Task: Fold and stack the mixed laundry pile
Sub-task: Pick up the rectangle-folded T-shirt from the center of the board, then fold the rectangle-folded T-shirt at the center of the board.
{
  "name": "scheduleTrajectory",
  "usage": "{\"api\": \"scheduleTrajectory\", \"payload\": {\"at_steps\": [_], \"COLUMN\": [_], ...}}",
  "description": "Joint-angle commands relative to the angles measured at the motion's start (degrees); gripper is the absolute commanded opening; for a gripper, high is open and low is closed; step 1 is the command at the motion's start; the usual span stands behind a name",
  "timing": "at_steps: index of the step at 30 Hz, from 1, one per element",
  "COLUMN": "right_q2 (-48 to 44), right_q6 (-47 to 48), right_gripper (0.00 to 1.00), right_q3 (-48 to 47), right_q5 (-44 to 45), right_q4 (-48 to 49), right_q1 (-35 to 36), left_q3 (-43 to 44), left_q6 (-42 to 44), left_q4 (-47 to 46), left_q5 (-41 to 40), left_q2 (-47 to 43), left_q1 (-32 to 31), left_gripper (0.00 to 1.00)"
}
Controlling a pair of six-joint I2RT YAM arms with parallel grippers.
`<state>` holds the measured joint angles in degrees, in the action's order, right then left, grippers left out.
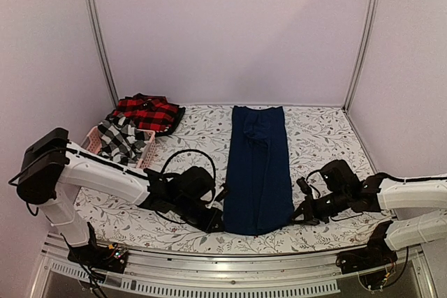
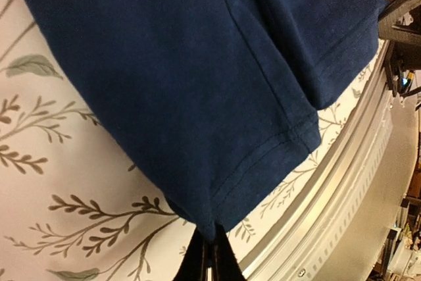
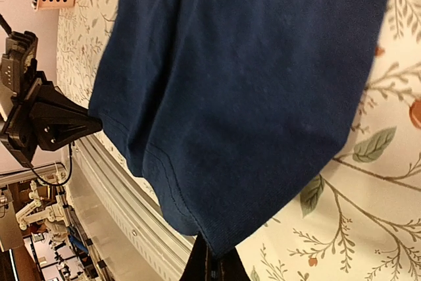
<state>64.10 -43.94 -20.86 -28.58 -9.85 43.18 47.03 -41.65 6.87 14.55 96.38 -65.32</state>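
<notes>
The navy blue T-shirt lies lengthwise down the middle of the table, sides folded in, hem near the front edge. My left gripper (image 1: 218, 222) is shut on the near left hem corner (image 2: 209, 225). My right gripper (image 1: 299, 215) is shut on the near right hem corner (image 3: 223, 245). The black-and-white checked shirt (image 1: 120, 137) lies in the pink basket. The red-and-black plaid piece (image 1: 148, 112) lies at the back left. The black garment with white lettering is not in view.
The pink slotted basket (image 1: 143, 153) stands at the left, behind my left arm. The table carries a floral cloth (image 1: 321, 137). A metal rail (image 1: 230, 259) runs along the near edge, close under both grippers. Metal posts stand at the back corners.
</notes>
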Motion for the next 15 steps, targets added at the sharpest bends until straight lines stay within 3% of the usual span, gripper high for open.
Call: {"api": "scheduleTrajectory", "payload": {"at_steps": [1, 9, 15], "right_q2": [-0.5, 8.2, 15.2], "right_q6": [2.7, 10.0, 15.9], "right_gripper": [0.00, 0.00, 0.00], "right_q3": [-6.8, -14.7, -20.5], "right_q5": [7.0, 11.0, 9.8], "right_q4": [-6.2, -4.9, -0.9], "right_q1": [0.1, -6.4, -15.4], "left_q3": [3.8, 13.6, 21.8], "left_q6": [4.1, 10.2, 14.3], "left_q4": [2.3, 3.6, 4.4], "left_q5": [-1.7, -1.7, -2.0], "left_q2": [-1.5, 5.0, 11.8], "left_q1": [3.0, 10.0, 15.6], "left_gripper": [0.00, 0.00, 0.00]}}
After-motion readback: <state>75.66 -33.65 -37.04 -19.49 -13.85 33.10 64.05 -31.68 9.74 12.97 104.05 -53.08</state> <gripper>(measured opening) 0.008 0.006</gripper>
